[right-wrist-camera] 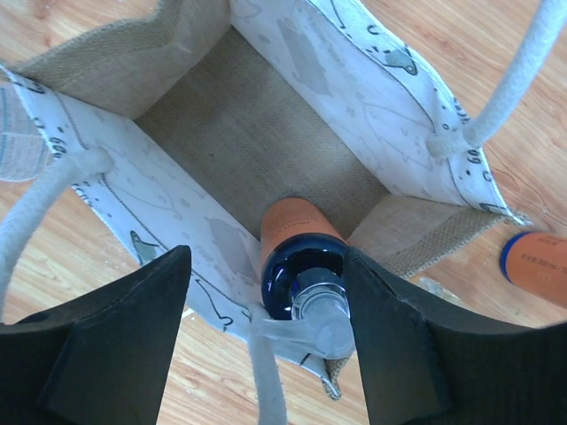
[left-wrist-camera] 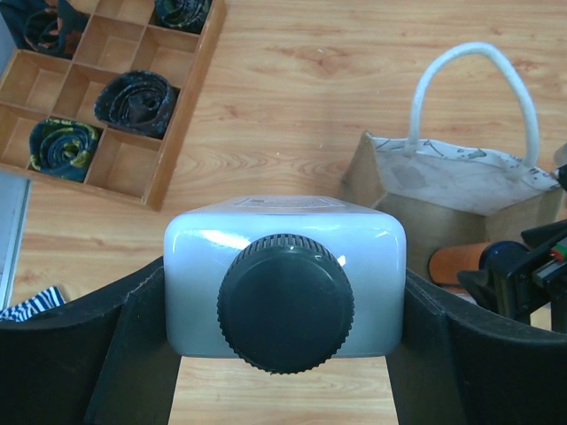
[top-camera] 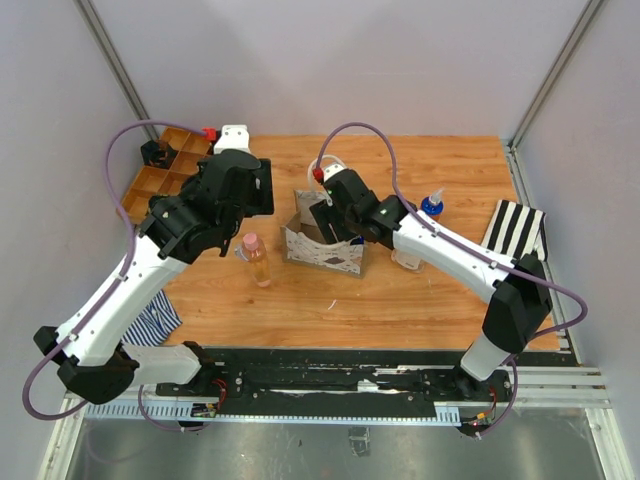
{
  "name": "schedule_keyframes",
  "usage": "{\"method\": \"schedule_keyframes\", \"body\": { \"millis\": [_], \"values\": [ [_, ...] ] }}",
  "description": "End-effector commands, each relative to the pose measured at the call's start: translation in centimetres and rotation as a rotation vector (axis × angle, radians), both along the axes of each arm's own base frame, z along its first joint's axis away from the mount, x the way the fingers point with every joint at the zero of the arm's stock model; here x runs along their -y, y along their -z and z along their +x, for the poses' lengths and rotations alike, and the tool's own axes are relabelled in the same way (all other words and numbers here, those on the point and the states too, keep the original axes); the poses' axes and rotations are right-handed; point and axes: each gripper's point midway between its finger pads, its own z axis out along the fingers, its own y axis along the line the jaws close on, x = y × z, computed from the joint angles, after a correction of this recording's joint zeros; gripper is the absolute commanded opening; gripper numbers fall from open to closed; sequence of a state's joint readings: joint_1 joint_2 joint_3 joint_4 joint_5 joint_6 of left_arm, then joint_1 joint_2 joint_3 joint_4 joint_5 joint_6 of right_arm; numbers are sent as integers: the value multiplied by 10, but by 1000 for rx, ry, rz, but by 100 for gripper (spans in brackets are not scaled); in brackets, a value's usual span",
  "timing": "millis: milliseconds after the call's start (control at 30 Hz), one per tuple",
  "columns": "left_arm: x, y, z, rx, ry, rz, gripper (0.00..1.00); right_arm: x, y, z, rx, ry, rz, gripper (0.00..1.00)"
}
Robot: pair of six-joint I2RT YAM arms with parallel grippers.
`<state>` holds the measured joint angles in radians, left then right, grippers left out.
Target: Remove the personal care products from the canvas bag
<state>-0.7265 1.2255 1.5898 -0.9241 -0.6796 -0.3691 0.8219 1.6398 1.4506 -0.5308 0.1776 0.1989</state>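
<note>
The canvas bag stands open mid-table, and its inside shows in the right wrist view. An orange bottle with a dark blue top and clear pump stands inside it. My right gripper is open over the bag, straddling this bottle, its right finger against it. My left gripper is shut on a white squarish bottle with a black cap, held above the wood left of the bag. A pink-capped clear bottle stands left of the bag. A blue-capped bottle stands to the right.
A compartmented wooden tray with dark rolled items sits at the back left. Striped cloths lie at the right edge and the near left. The blue-capped bottle standing to the right of the bag is orange too.
</note>
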Motion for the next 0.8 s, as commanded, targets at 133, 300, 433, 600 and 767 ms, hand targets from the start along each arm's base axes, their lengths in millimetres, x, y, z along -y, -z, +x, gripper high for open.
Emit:
{"method": "schedule_keyframes", "body": {
  "millis": [133,300,433,600,767],
  "values": [
    [-3,-20,8,104,-42,-91,41,32,25,-8,-18,81,-152,70],
    [-1,2,8,72,-40,-90,41,38,23,-8,-3,95,-165,72],
    [-1,19,9,51,-43,-86,41,36,28,-7,-13,90,-170,72],
    [-2,39,9,20,-45,-63,41,31,36,-1,-27,86,-169,68],
    [-8,50,7,9,-55,-44,41,24,41,2,-42,80,-156,54]
  ]
}}
